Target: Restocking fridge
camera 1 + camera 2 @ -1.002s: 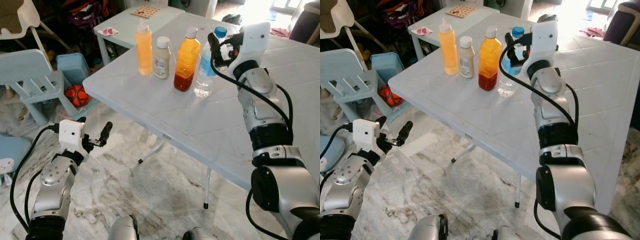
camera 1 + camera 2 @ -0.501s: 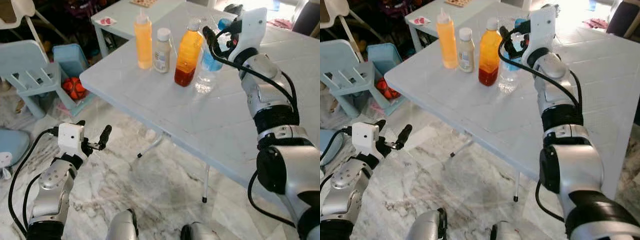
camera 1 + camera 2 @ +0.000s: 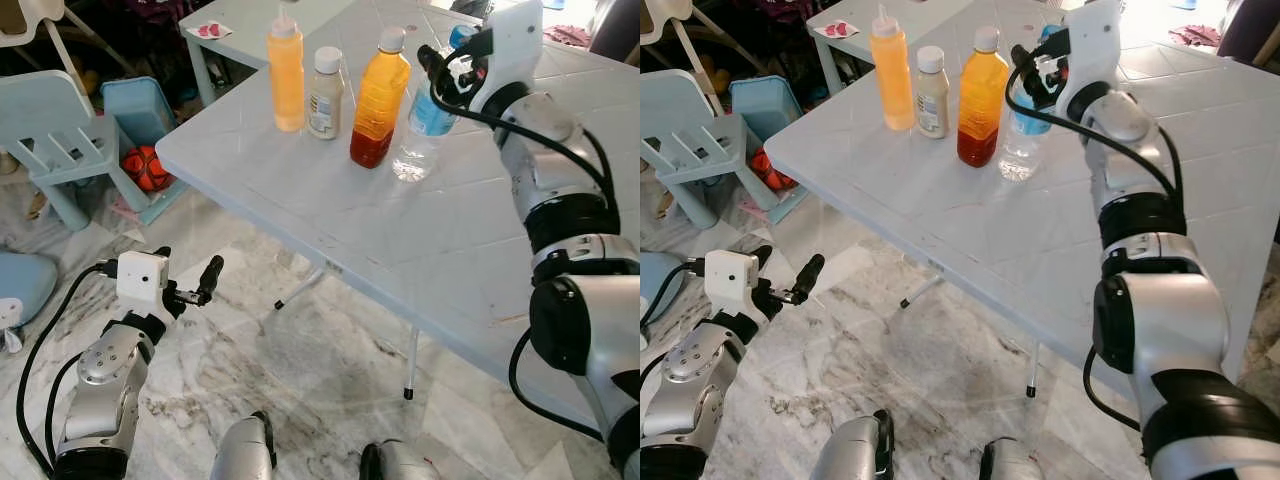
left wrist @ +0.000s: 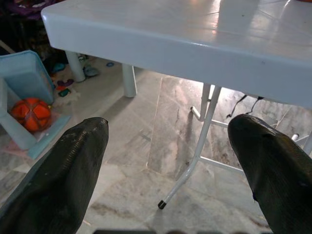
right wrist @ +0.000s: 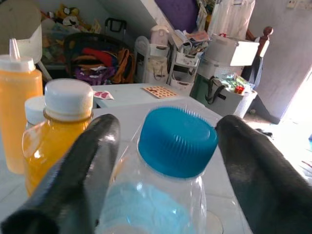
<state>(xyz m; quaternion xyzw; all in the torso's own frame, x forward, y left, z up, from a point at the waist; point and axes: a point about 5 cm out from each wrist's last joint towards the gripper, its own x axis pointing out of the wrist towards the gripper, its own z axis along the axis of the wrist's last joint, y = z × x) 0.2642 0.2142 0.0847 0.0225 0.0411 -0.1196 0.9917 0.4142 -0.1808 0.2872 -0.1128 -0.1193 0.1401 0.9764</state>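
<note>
Four bottles stand in a row on the white table [image 3: 330,210]: an orange squeeze bottle [image 3: 286,75], a small white-capped bottle [image 3: 323,95], an orange juice bottle [image 3: 379,100] and a clear water bottle [image 3: 425,125] with a blue cap [image 5: 178,141]. My right gripper [image 3: 442,75] is open at the water bottle's top. Its two black fingers [image 5: 73,180] stand on either side of the cap without touching it. My left gripper [image 3: 188,262] hangs open low beside the table, above the marble floor, holding nothing.
The table's thin white legs [image 3: 412,360] stand just ahead of me. To the left are a light blue child's chair [image 3: 50,120], a blue bin [image 3: 140,105] and an orange ball [image 3: 150,165]. A small table [image 3: 240,20] stands behind.
The head view has shifted, so the table sits a little differently in frame. My right gripper stays at the water bottle's cap. The left arm has hardly moved.
</note>
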